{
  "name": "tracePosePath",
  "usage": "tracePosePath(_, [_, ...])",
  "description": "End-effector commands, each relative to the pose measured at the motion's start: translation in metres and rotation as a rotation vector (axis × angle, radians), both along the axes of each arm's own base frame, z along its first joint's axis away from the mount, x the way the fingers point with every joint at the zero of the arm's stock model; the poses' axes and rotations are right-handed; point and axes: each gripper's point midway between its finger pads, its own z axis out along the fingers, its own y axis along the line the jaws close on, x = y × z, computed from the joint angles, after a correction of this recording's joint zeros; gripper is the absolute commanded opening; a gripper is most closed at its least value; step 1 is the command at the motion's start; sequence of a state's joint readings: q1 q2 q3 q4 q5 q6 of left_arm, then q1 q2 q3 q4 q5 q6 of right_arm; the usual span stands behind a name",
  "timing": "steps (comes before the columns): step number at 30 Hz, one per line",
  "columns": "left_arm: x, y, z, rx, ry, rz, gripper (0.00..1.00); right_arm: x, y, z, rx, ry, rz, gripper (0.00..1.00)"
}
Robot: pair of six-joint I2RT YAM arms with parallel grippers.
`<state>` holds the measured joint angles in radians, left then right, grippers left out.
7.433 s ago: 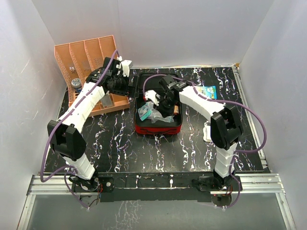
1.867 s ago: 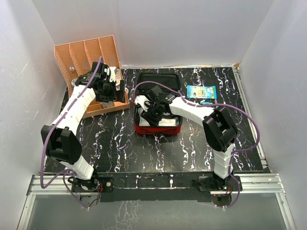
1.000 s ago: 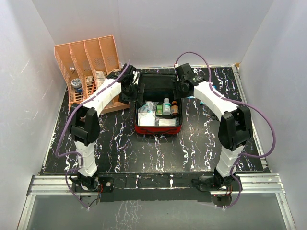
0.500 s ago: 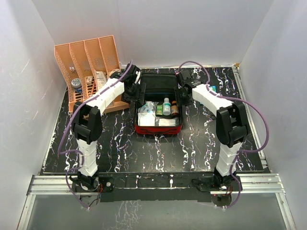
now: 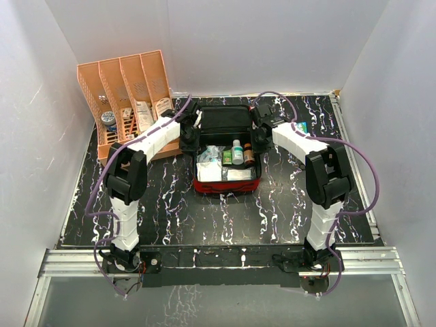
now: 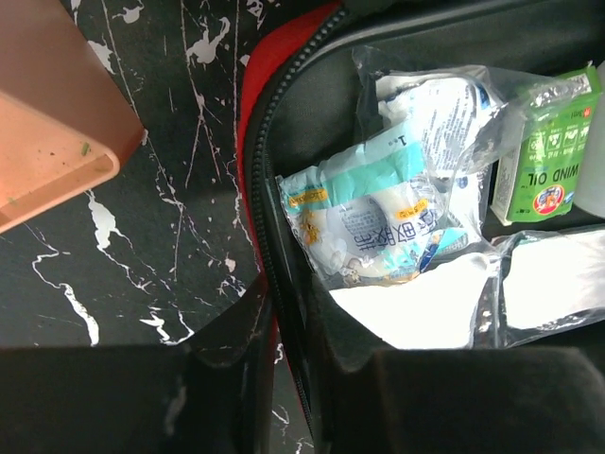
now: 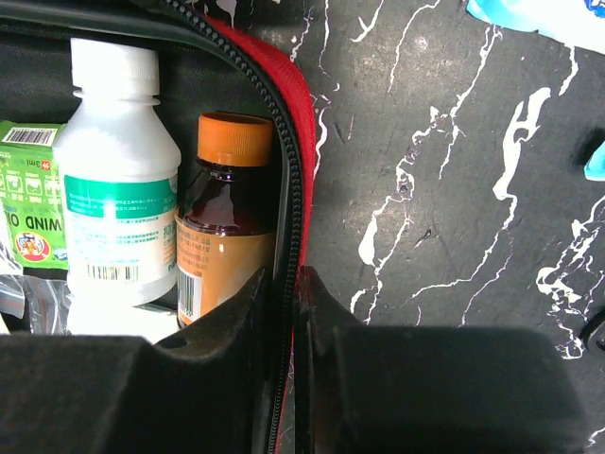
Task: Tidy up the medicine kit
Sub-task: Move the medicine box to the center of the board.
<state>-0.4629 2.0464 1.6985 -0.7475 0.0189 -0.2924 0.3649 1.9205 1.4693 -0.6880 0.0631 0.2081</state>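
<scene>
**Position of the work item.** The medicine kit (image 5: 225, 185), a rounded-square soft red zip case with black lining, sits open at the centre of the black white-veined tabletop (image 5: 170, 204). Its lid lies back on the far side, away from the arm bases. An orange slotted plastic rack (image 5: 126, 75) stands at the far left, just beside the kit's far left corner.

**Contents.** The kit holds clear sachets of dressings (image 6: 378, 218), a green "WIND OIL" box (image 6: 544, 151), a white plastic bottle with a green label (image 7: 118, 189) and a brown bottle with an orange cap (image 7: 227, 227). A light blue packet (image 7: 539, 11) lies on the tabletop outside the kit, to its right.

**Gripper state.**
- The left gripper (image 6: 293, 312) is narrowed onto the kit's left side wall. The zipper rim runs between its two fingers.
- The right gripper (image 7: 282, 284) is pinched on the right side wall, beside the brown bottle, with only a thin gap between the fingers.

**Governing relation.** The two side walls run near to far, and each arm holds the wall on its own side, at about the same depth. The kit therefore lies between the two grippers, and the lid hinge lies beyond both.

**Assessment.** The items appear to be packed. Any coming move of the kit is judged to require both arms to travel together. Uneven motion would twist the soft walls and could shift the bottles.
</scene>
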Motion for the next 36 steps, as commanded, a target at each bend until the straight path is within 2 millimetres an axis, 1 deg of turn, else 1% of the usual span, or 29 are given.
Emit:
tracePosePath(1, [-0.013, -0.001, 0.005, -0.009, 0.005, -0.006, 0.07, -0.018, -0.014, -0.003, -0.042, 0.024, 0.01, 0.0])
tracePosePath(10, [-0.029, -0.002, 0.013, -0.011, -0.002, -0.03, 0.04, -0.042, -0.023, -0.003, -0.038, 0.044, -0.013, 0.0])
tracePosePath(12, [-0.038, -0.004, 0.015, -0.016, 0.008, -0.038, 0.03, -0.048, -0.025, -0.002, -0.036, 0.05, -0.016, 0.0])
tracePosePath(15, [-0.059, -0.007, 0.016, -0.029, 0.036, -0.042, 0.03, -0.056, -0.028, -0.002, -0.036, 0.058, -0.02, 0.0])
tracePosePath(17, [-0.073, -0.009, 0.017, -0.033, 0.054, -0.048, 0.03, -0.06, -0.03, 0.005, -0.034, 0.046, -0.024, 0.0])
tracePosePath(21, [-0.097, -0.014, 0.017, -0.042, 0.08, -0.057, 0.04, -0.071, -0.035, 0.007, -0.042, 0.055, -0.025, 0.0])
tracePosePath(25, [-0.108, -0.022, 0.015, -0.05, 0.096, -0.074, 0.04, -0.087, -0.039, 0.008, -0.041, 0.072, -0.039, 0.0])
tracePosePath(28, [-0.115, -0.027, 0.012, -0.056, 0.114, -0.083, 0.04, -0.104, -0.044, 0.006, -0.037, 0.097, -0.056, 0.0])
tracePosePath(32, [-0.125, -0.035, 0.007, -0.059, 0.137, -0.1, 0.04, -0.121, -0.051, 0.005, -0.041, 0.108, -0.079, 0.0])
tracePosePath(34, [-0.13, -0.037, 0.004, -0.057, 0.151, -0.105, 0.04, -0.126, -0.055, 0.002, -0.047, 0.109, -0.087, 0.0])
tracePosePath(36, [-0.136, -0.038, 0.002, -0.056, 0.164, -0.11, 0.04, -0.125, -0.055, 0.0, -0.051, 0.105, -0.091, 0.0])
